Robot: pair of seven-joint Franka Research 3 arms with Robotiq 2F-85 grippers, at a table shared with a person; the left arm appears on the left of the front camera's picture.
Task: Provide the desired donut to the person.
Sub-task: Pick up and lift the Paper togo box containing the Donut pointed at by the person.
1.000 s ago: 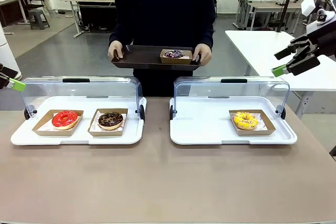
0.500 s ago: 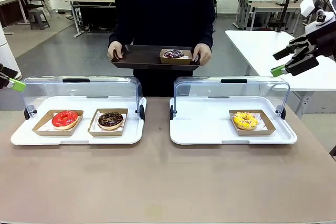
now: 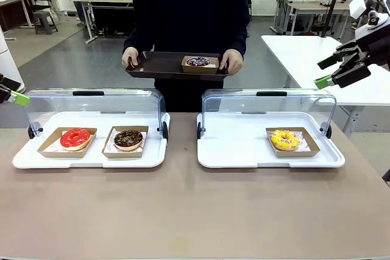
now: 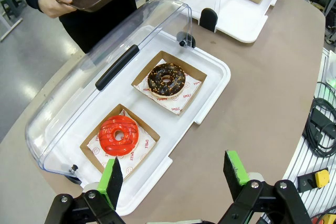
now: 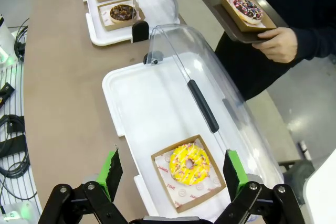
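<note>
A sprinkled donut point(image 3: 198, 61) in its card box was seen resting on the brown tray point(image 3: 158, 65), toward the tray's right end, and the tray was held at both ends by the person point(image 3: 189, 10). The handover was judged as not yet done, though it could not be told which further donut was wanted. The right gripper point(image 3: 322, 72) was found well to the right of the tray and about level with it, jaws spread wide and nothing held. The left gripper point(image 4: 173, 170) was placed far to the left of the tray and lower, its fingers likewise parted and empty. Below the tray, nearer the robot, two cases with raised lids were seen: a red donut point(image 3: 75, 138) and a chocolate donut point(image 3: 128, 139) in the left case point(image 3: 91, 161), a yellow donut point(image 3: 284, 139) in the right case point(image 3: 244, 150). The main work was judged to be left, the wanted donut still to be picked and put on the tray
</note>
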